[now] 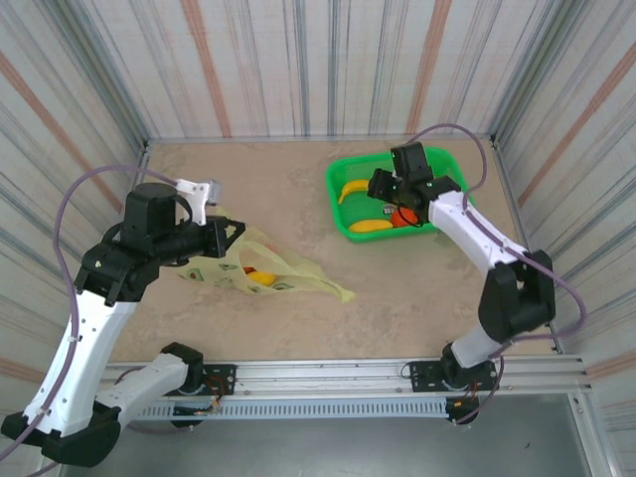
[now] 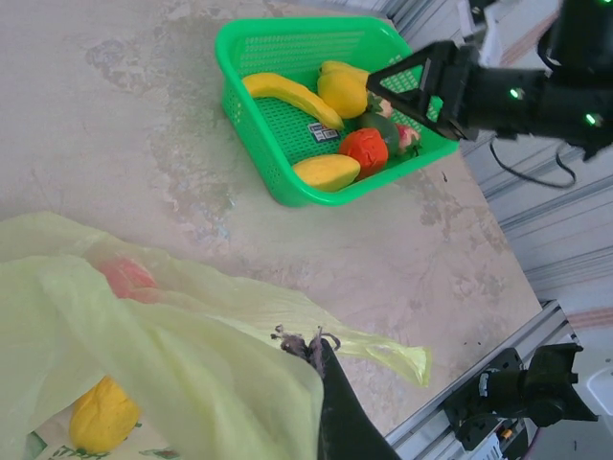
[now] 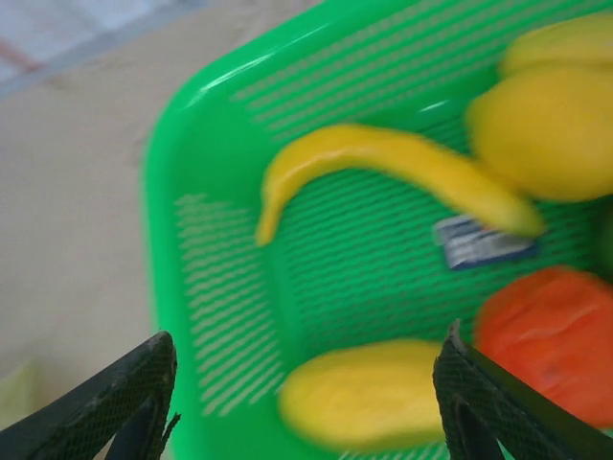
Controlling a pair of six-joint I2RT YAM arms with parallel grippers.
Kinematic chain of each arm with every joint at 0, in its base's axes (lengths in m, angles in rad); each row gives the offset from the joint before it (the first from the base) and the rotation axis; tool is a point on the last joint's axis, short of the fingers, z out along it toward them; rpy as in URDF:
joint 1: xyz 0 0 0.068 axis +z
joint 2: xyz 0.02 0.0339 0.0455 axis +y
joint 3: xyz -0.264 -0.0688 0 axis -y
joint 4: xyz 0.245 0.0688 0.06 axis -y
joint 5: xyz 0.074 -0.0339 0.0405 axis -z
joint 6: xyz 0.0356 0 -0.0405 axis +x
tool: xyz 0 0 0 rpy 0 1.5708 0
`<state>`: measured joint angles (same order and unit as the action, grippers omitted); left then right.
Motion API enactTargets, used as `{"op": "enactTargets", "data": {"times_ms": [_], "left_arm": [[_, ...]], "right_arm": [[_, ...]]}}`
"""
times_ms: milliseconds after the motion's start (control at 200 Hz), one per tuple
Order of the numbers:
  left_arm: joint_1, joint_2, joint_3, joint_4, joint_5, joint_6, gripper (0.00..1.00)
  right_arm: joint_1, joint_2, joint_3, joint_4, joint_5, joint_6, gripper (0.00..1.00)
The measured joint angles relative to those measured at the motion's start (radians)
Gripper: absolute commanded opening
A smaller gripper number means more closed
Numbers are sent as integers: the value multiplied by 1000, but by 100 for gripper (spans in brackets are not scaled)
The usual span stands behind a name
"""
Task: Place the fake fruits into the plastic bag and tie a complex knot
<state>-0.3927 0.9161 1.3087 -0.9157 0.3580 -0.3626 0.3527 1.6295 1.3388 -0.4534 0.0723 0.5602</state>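
Observation:
The yellow-green plastic bag (image 1: pixel 268 270) lies at the left of the table. My left gripper (image 1: pixel 231 231) is shut on its upper edge (image 2: pixel 287 359), lifting it. Inside the bag are a yellow fruit (image 2: pixel 101 417) and a red one (image 2: pixel 124 278). The other fake fruits lie in a green mesh basket (image 1: pixel 343 174): a banana (image 3: pixel 383 163), a round yellow fruit (image 3: pixel 546 129), a red one (image 3: pixel 551 335) and a yellow oval one (image 3: pixel 369 393). My right gripper (image 3: pixel 306 383) is moving, open, high above the basket. The knot is out of view.
The basket stands at the back right, close to the striped wall. One bag handle (image 1: pixel 333 290) trails across the middle of the table. A metal rail (image 1: pixel 397 378) runs along the near edge.

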Motion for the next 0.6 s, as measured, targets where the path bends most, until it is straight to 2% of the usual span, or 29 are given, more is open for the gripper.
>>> {"op": "enactTargets", "data": {"times_ms": [125, 245, 411, 601], "left_arm": [[-2, 2, 0, 0, 0, 1, 0], [-2, 8, 0, 0, 0, 7, 0], [-2, 23, 0, 0, 1, 18, 0], [-2, 40, 0, 0, 3, 27, 0]], "right_arm": [[-19, 174, 150, -79, 119, -80, 88], [-42, 301, 230, -118, 158, -134, 98], [-115, 449, 342, -161, 160, -164, 100], [-160, 525, 404, -177, 143, -188, 100]]}}
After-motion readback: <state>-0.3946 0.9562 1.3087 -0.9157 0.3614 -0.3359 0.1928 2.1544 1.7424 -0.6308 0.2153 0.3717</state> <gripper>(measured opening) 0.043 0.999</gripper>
